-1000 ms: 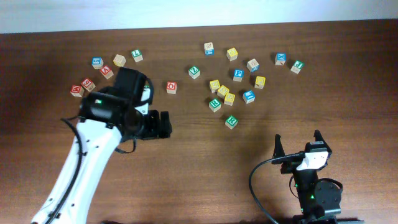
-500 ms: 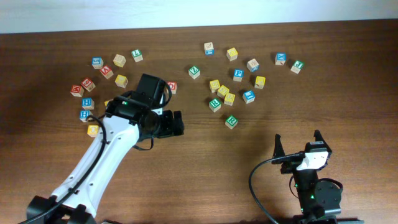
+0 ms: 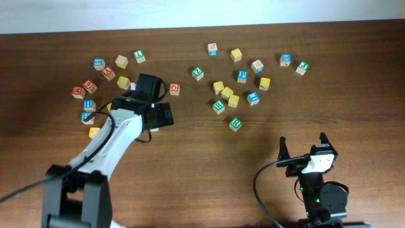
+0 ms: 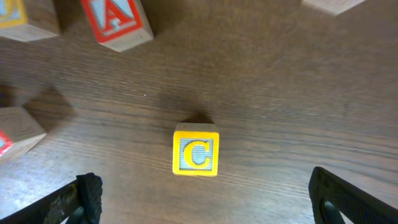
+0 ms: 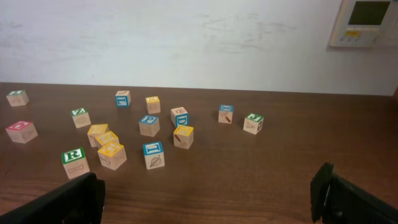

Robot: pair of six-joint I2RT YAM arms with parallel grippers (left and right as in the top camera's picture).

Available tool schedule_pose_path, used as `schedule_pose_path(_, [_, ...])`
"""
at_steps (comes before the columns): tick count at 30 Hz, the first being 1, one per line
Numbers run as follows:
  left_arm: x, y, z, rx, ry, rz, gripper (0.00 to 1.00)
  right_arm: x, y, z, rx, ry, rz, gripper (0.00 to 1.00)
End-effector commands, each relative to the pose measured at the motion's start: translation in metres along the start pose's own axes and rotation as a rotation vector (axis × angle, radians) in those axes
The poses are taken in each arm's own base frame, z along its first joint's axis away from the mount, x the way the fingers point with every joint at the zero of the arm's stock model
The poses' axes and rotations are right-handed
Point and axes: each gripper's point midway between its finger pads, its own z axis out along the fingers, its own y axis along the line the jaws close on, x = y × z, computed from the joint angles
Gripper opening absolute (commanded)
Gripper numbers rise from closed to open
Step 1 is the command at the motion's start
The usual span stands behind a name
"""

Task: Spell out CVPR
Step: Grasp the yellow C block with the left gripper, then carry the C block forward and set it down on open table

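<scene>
A yellow C block [image 4: 196, 157] lies letter-up on the wood in the left wrist view, centred just ahead of my open, empty left gripper [image 4: 208, 200]. In the overhead view the left gripper [image 3: 162, 115] hangs beside the left cluster of blocks, and the C block is hidden under the arm. A green R block [image 3: 235, 124] lies alone below the right cluster and another shows in the right wrist view [image 5: 74, 162]. A green V block [image 3: 198, 73] lies near the middle. My right gripper [image 3: 302, 149] is open and empty at the front right, far from the blocks.
A red A block [image 4: 115, 22] and other blocks lie close around the C block. Several letter blocks are scattered at the left [image 3: 89, 85] and at the right [image 3: 253, 97] of the wooden table [image 3: 209, 164]. A wall stands behind the table.
My left arm has come down and moved slightly toward the back of the table, keeping its open gripper over the left cluster. The right arm has not moved.
</scene>
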Motion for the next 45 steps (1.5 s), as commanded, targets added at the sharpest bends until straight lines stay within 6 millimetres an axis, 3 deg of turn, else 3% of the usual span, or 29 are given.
schedule_pose_path(1, [0.009,0.005,0.026,-0.044,0.05,0.041,0.98,0.003,-0.004,0.0,0.02,0.005,0.003,0.98])
schedule_pose_path(4, [0.013,0.014,0.039,-0.078,0.079,0.032,0.99,0.003,-0.004,0.0,0.02,0.005,0.003,0.98])
schedule_pose_path(6, [0.016,0.014,0.046,-0.08,0.095,0.033,0.93,0.003,-0.004,0.0,0.02,0.005,0.003,0.98])
schedule_pose_path(7, [0.018,0.014,0.051,-0.084,0.107,0.035,0.87,0.003,-0.004,0.0,0.02,0.005,0.003,0.99])
schedule_pose_path(8, [0.02,0.013,0.055,-0.082,0.118,0.036,0.71,0.003,-0.004,0.0,0.02,0.005,0.003,0.98])
schedule_pose_path(9, [0.021,0.013,0.057,-0.083,0.119,0.036,0.65,0.003,-0.004,0.0,0.02,0.005,0.003,0.98])
schedule_pose_path(17, [0.006,0.011,0.059,-0.081,0.056,0.027,0.5,0.003,-0.004,0.0,0.02,0.005,0.003,0.98])
schedule_pose_path(19, [0.007,0.011,0.058,-0.082,0.061,0.028,0.51,0.003,-0.004,0.0,0.02,0.005,0.003,0.98])
schedule_pose_path(20, [0.008,0.011,0.058,-0.083,0.063,0.028,0.4,0.003,-0.004,0.0,0.02,0.005,0.003,0.98])
schedule_pose_path(21, [0.008,0.012,0.058,-0.083,0.065,0.029,0.38,0.003,-0.004,0.0,0.02,0.005,0.003,0.98])
schedule_pose_path(26, [0.013,0.008,0.058,-0.058,0.089,0.029,0.36,0.003,-0.004,0.0,0.02,0.005,0.003,0.98])
schedule_pose_path(27, [0.013,0.007,0.058,-0.057,0.089,0.029,0.23,0.003,-0.004,0.0,0.02,0.005,0.003,0.98])
schedule_pose_path(28, [0.013,0.007,0.058,-0.058,0.089,0.029,0.17,0.003,-0.004,0.0,0.02,0.005,0.003,0.98])
schedule_pose_path(35, [0.012,0.007,0.058,-0.056,0.087,0.029,0.12,0.003,-0.004,0.0,0.02,0.005,0.003,0.98])
schedule_pose_path(39, [0.002,-0.002,0.033,0.001,0.07,0.021,0.12,0.003,-0.004,0.0,0.02,0.005,0.003,0.98])
schedule_pose_path(41, [-0.005,-0.011,0.002,0.074,0.045,0.014,0.11,0.003,-0.004,0.0,0.02,0.005,0.003,0.98])
schedule_pose_path(45, [0.002,-0.039,-0.053,0.307,0.046,0.013,0.08,0.003,-0.004,0.0,0.02,0.005,0.003,0.98])
